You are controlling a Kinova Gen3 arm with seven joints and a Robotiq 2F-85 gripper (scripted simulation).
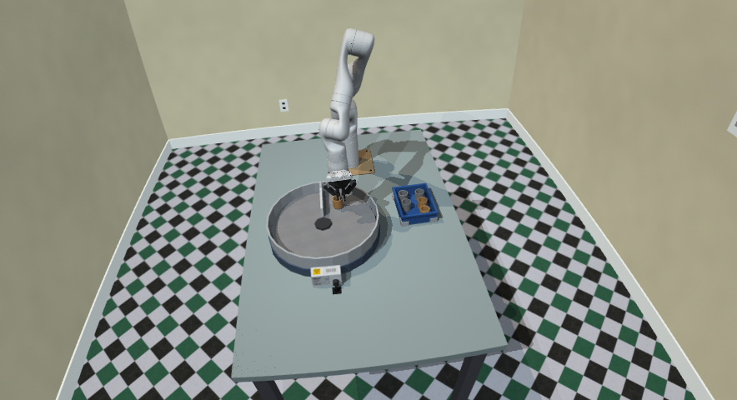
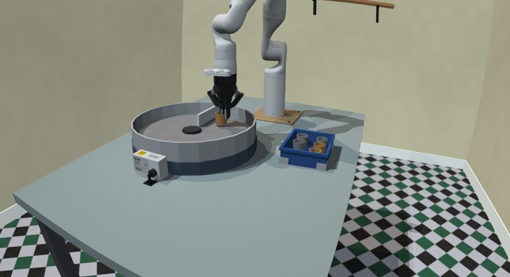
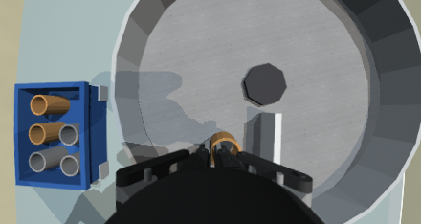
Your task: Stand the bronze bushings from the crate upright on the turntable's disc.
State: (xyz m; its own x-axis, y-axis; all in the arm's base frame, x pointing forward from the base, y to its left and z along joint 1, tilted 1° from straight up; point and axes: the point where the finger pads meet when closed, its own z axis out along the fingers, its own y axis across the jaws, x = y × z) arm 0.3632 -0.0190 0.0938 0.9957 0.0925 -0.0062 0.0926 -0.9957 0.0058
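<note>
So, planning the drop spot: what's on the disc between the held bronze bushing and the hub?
In the wrist view, an upright grey divider wall stands beside the bronze bushing, reaching toward the hub; otherwise bare disc.

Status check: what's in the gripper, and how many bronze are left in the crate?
Gripper shut on bronze bushing, upright, low over disc, off hub. Two bronze left in crate. Divider wall close beside.
</note>
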